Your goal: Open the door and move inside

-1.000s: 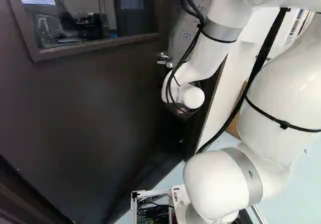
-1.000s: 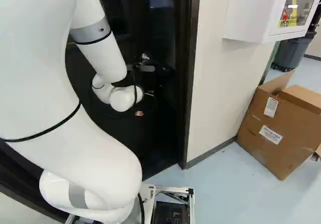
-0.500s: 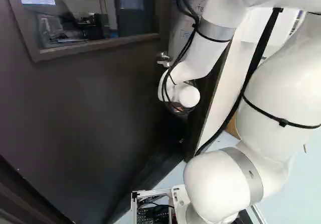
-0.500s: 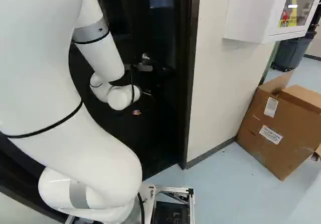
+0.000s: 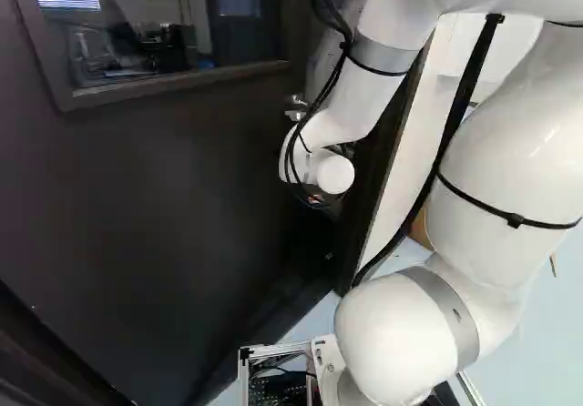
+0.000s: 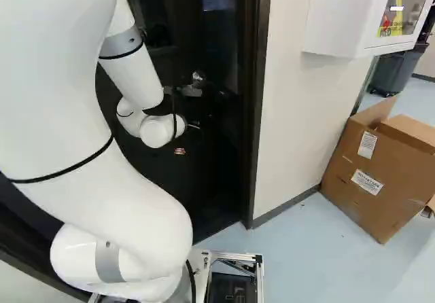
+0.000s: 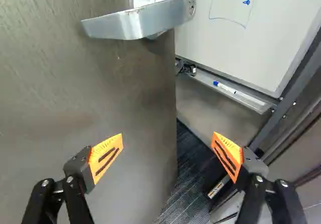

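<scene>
In the right base view, my gripper (image 6: pixel 179 151) hangs below the white wrist, low beside the dark door, its orange pads just visible. The wrist view has the gripper (image 7: pixel 168 136) open, its fingers wide apart with nothing held. The grey-brown door (image 7: pixel 90 98) stands ajar; its free edge runs down between the two fingers as seen there. Ahead of the fingers, the silver lever handle (image 7: pixel 135 22) sticks out from the door face, untouched. The left base view shows the dark door (image 5: pixel 155 197) with its window, and the handle (image 5: pixel 296 110) partly behind the wrist.
Beyond the door's edge are a whiteboard (image 7: pixel 235 28) with a marker tray and dark carpet (image 7: pixel 188 184). The door frame (image 6: pixel 253 113) stands right of the arm, then a wall (image 6: pixel 292 113), a white cabinet (image 6: pixel 350 18) and a cardboard box (image 6: pixel 374 174).
My forearm and wrist have shifted gradually to the left in both base views, carrying the gripper along. Base and door show no visible shift.
</scene>
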### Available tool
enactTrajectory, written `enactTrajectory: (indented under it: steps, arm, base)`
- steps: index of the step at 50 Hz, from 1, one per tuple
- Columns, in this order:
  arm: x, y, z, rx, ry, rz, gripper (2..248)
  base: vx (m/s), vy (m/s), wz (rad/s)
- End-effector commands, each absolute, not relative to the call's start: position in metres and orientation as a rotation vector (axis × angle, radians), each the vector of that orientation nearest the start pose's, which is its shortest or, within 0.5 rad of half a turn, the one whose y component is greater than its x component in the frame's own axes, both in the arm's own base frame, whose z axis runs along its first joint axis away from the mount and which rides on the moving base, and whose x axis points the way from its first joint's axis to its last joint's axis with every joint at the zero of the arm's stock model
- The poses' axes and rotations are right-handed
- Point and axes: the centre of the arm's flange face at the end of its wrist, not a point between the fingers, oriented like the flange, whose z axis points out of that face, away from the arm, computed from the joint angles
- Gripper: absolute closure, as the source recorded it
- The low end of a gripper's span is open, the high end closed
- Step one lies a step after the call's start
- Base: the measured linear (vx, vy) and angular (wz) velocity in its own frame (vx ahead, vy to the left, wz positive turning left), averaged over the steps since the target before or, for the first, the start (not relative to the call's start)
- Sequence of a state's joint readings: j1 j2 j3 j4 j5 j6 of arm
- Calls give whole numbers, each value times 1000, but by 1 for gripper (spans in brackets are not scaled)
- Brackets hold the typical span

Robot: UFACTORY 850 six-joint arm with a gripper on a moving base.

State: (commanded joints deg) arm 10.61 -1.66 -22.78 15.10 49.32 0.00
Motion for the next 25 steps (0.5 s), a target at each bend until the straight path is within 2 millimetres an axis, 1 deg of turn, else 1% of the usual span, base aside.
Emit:
enactTrajectory:
  steps: [25]
  arm:
    - [387,77,379,-2515,98,-1755,3]
  base:
    - [0,0,0]
